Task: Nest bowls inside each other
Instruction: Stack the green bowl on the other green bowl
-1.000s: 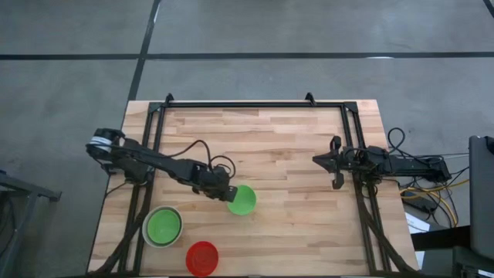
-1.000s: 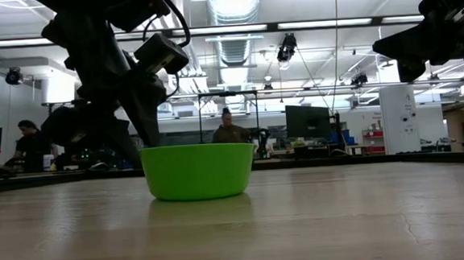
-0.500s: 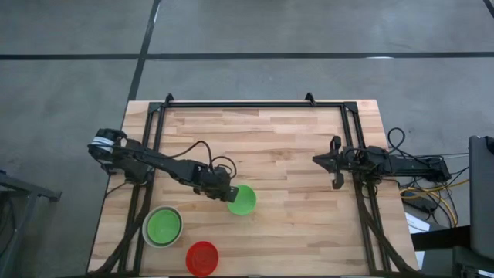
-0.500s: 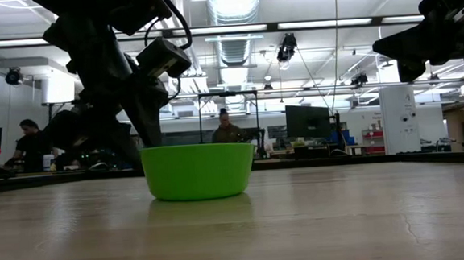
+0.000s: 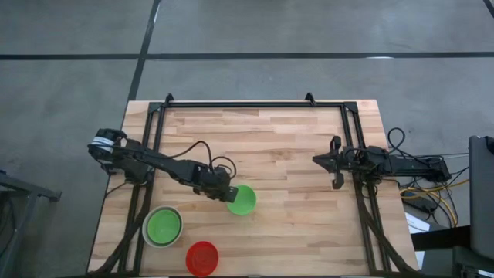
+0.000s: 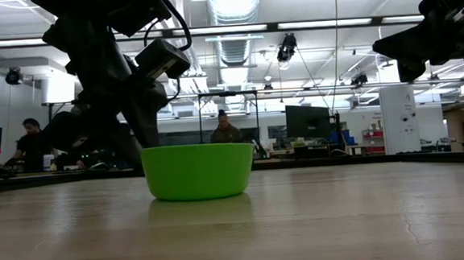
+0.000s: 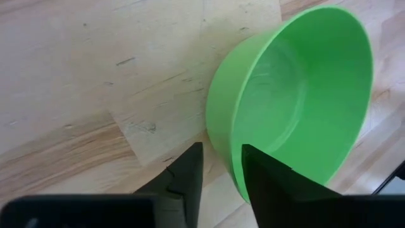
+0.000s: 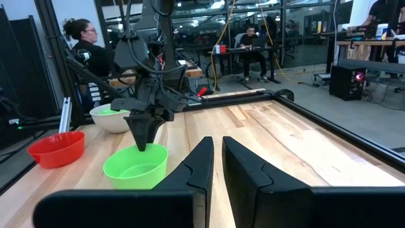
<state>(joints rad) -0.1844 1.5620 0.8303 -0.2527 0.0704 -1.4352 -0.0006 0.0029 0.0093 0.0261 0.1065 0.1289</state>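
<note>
The loose green bowl [image 5: 241, 199] sits upright near the middle of the table [image 5: 255, 135], a little toward the front edge, and the left end effector [image 5: 228, 194] is right on it. The wrist view tells the story: one finger [image 7: 186, 177] stands outside the bowl's wall, the other inside, straddling the rim on the side facing the arm, with a gap showing between them. So the fingers are apart around the wall and look to be closing, but the grip isn't made yet; from here I'd say the wall is not pinched.

Where does it go? Off toward the front-left corner waits the pale bowl [image 5: 162, 226] with green showing inside it, so that stack looks already begun, though how many green ones are in there is hard to tell. Just beside it, nearer the front edge, sits the red bowl [image 5: 202, 257], alone. The stack lies back along the left arm's own side, well apart from the loose bowl, so the carry should be a short swing inward and forward.

The right end effector [image 5: 334, 171] hangs over the right half of the table, far from every bowl, fingers nearly together with a thin slit between them, gripping nothing. The left arm is clearly the nearer one for this job.
</note>
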